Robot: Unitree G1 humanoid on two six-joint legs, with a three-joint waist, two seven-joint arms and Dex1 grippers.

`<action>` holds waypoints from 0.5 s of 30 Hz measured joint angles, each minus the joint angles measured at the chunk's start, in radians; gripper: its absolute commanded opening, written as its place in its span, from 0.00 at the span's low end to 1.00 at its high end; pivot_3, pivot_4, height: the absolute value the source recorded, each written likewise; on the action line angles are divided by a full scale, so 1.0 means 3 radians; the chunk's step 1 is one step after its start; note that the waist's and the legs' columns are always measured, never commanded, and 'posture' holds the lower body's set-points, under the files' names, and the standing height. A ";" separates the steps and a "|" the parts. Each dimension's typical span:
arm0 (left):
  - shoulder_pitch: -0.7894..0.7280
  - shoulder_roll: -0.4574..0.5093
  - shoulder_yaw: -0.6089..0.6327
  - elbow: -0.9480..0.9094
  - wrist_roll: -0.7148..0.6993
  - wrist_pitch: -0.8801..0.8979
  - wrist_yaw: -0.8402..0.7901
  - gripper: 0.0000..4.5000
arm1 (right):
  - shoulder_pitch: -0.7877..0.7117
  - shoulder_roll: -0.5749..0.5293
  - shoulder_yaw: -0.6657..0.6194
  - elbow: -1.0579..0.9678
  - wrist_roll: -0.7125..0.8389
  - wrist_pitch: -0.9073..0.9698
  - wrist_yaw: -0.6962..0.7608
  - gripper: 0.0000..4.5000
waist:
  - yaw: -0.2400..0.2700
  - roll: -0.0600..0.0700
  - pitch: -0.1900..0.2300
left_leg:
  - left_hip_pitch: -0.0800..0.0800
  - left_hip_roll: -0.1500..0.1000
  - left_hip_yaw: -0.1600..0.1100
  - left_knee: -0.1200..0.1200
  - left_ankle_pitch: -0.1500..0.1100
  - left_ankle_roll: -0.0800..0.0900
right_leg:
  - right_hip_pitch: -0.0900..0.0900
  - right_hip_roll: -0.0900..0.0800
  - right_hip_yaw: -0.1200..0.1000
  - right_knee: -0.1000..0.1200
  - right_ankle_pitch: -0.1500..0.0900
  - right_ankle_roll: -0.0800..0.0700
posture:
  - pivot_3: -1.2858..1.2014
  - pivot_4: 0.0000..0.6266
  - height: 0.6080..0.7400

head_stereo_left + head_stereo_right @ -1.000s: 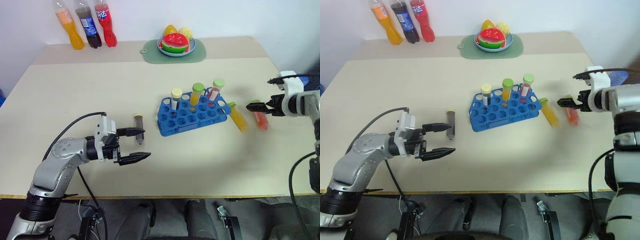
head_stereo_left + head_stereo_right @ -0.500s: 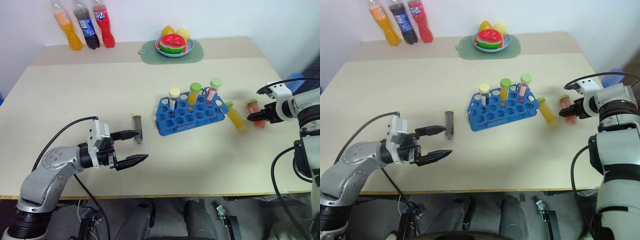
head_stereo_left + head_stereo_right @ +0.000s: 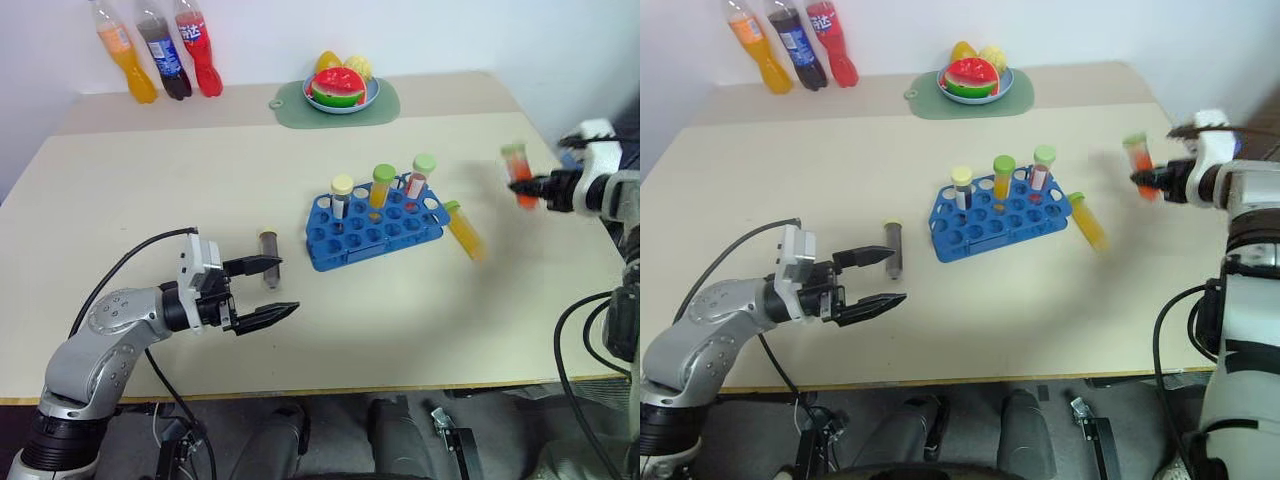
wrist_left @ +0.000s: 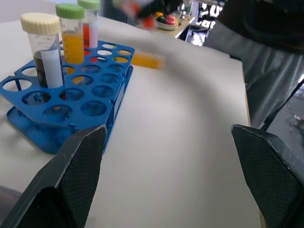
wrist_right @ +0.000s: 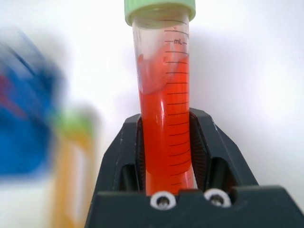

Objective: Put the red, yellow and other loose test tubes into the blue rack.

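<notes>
My right gripper point(image 3: 533, 186) is shut on the red tube point(image 3: 519, 173) with a green cap, held upright in the air just over the table's right side; the right wrist view shows the tube point(image 5: 163, 95) clamped between both fingers. The yellow tube point(image 3: 465, 231) lies on the table just right of the blue rack point(image 3: 360, 250), which has three capped tubes standing in its back row. A dark brown tube point(image 3: 268, 244) lies left of the rack. My left gripper point(image 3: 288, 285) is open, level, near that brown tube and pointing toward the rack point(image 4: 66, 95).
Three soda bottles point(image 3: 160, 60) stand at the far left corner. A plate of fruit point(image 3: 340, 90) rests on a green mat at the far middle. Bare tabletop lies in front of the rack up to the near edge.
My right gripper has closed on the red tube and lifted it off the table. The left gripper stays open in the same place. The view has shifted a little.
</notes>
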 measured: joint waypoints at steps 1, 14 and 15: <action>-0.0020 -0.0007 -0.0011 0.0024 0.0004 -0.0008 -0.0002 0.97 | 0.0284 0.0123 -0.0141 -0.0385 0.0116 -0.0155 -0.0036 0.18 | -0.0001 0.0001 -0.0001 | 0.0000 0.0001 0.0002 0.0004 -0.0001 0.0000 | -0.0001 0.0000 0.0000 0.0005 0.0000 0.0000 | 0.52 0.24 1.00; -0.0432 -0.0055 -0.0104 0.0455 0.0071 -0.0087 -0.0283 0.97 | 0.1696 0.1879 0.0011 -0.2257 0.0212 -0.1447 -0.1194 0.18 | -0.0017 0.0007 -0.0001 | 0.0017 0.0007 0.0013 0.0009 0.0010 -0.0016 | -0.0006 0.0009 0.0018 0.0036 0.0012 -0.0012 | 0.52 0.24 1.00; -0.0448 -0.0055 -0.0105 0.0463 0.0073 -0.0087 -0.0292 0.97 | 0.1675 0.1939 0.0053 -0.2180 0.0175 -0.1550 -0.1250 0.18 | -0.0017 0.0007 -0.0001 | 0.0017 0.0007 0.0013 0.0009 0.0010 -0.0016 | -0.0006 0.0009 0.0018 0.0036 0.0012 -0.0012 | 0.52 0.24 1.00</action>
